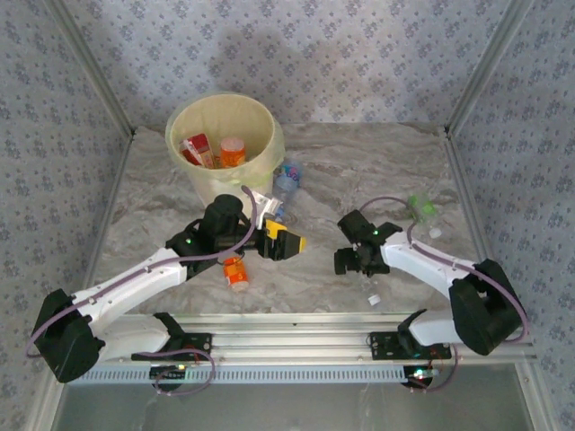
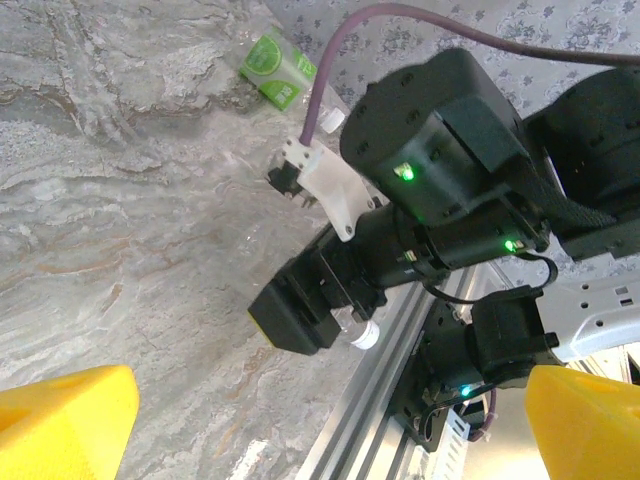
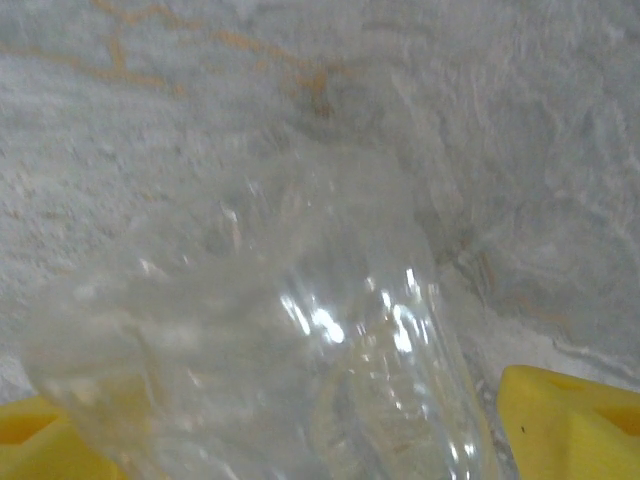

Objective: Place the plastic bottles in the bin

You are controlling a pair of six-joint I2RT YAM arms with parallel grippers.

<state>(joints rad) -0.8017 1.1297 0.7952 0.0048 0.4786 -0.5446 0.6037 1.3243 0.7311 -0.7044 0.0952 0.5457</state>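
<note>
**Top view:** A round cream-white bin (image 1: 220, 184), lined with a pale yellow plastic bag, is seen at the back left of the marbled grey bench (image 1: 377, 162). Two small items are seen lying inside it: a red-and-white carton (image 1: 198, 150) and an orange-labelled bottle (image 1: 233, 151). A clear blue-capped bottle (image 1: 286, 178) is pictured on the bench just beside the bin's right wall. The left hand (image 1: 286, 241), tipped in yellow, is held released over the middle of the bench. A second orange bottle (image 1: 236, 272) is seen lying beside the left forearm, towards the near edge. The right hand (image 1: 353, 260) is positioned low over the bench right of centre, with a small clear white-capped bottle (image 1: 373, 294) at its near side. A green-labelled bottle (image 1: 422, 206) is seen lying further back on the right.

**Left wrist view:** The left hand's yellow fingers (image 2: 60, 425) are shown spread wide, with nothing between them. Across the bench, the black right hand is seen close to the surface, with the white cap of the clear bottle poking out beside it. The green-labelled bottle is seen lying beyond, near the patterned wall (image 2: 500, 25).

**Right wrist view:** The clear white-capped bottle is shown close up, lying on the bench between the right hand's yellow fingers (image 3: 570, 420). Whether it is being squeezed or merely straddled cannot be told.
</note>
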